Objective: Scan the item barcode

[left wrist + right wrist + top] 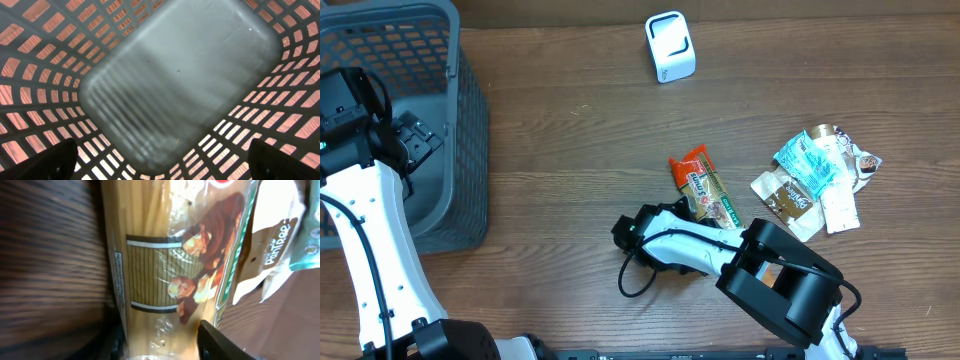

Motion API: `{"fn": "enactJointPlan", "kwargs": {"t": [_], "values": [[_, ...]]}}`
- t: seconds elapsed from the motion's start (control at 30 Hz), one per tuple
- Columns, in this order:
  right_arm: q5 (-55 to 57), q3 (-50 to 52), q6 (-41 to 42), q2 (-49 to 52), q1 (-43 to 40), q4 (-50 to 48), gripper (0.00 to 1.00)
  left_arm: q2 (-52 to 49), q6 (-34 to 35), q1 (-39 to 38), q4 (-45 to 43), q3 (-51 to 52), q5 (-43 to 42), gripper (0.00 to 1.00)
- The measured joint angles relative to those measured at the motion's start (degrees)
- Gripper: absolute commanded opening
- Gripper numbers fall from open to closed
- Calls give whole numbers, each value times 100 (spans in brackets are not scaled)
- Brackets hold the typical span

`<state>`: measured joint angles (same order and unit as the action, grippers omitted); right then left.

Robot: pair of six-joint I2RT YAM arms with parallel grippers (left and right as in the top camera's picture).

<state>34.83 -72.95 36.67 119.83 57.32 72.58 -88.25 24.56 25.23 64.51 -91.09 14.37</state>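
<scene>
Left hand [418, 143] hangs, fingers [50, 160] spread, over the grey basket [470, 120]

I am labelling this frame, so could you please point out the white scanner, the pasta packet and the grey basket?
white scanner [669, 46], overhead view, top face.
pasta packet [705, 187], overhead view, wrapper middle.
grey basket [470, 130], overhead view, right wall.

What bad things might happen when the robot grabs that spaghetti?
The right gripper straddles the spaghetti packet. Its shiny wrap may slip out, or a hard squeeze might snap the strands. No barcode shows on the upturned face, so the white scanner might miss it unless the packet gets turned.
</scene>
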Motion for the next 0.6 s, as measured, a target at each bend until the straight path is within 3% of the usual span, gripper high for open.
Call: {"fn": "enactJointPlan", "kwargs": {"t": [0.07, 0.1, 0.6], "values": [[26, 63, -66, 9, -13, -50, 10, 0, 0, 0, 0, 0, 0, 100], [24, 87, -98, 37, -22, -90, 4, 0, -2, 0, 2, 0, 0, 100], [-116, -433, -166, 234, -129, 487, 4, 0, 0, 0, 0, 0, 0, 100]]}}
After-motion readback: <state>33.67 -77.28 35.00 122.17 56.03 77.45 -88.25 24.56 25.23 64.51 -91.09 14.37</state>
